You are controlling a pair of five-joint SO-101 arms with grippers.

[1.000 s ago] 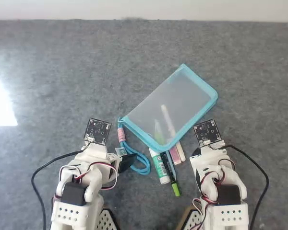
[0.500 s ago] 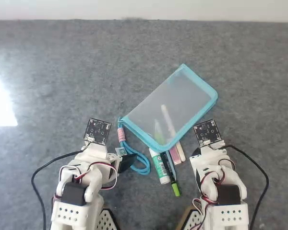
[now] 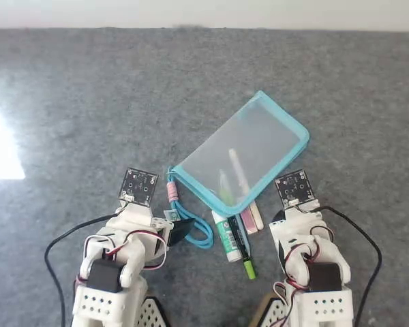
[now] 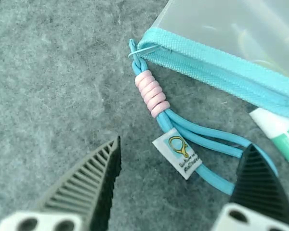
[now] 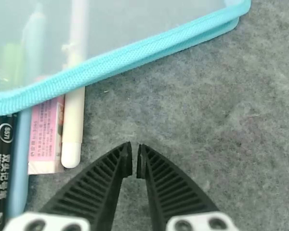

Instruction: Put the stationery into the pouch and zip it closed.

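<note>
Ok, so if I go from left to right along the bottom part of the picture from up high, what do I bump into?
left arm → pink beads → blue strap → green-and-white tube → black marker → pink eraser → white pen → right arm

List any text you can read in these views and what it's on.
Black marker: white lettering and a circled number along the barrel, left unquoted.
White tag on the pouch cord: ring logo over small script, too small to read.
Green-and-white tube: print too blurred.
</note>
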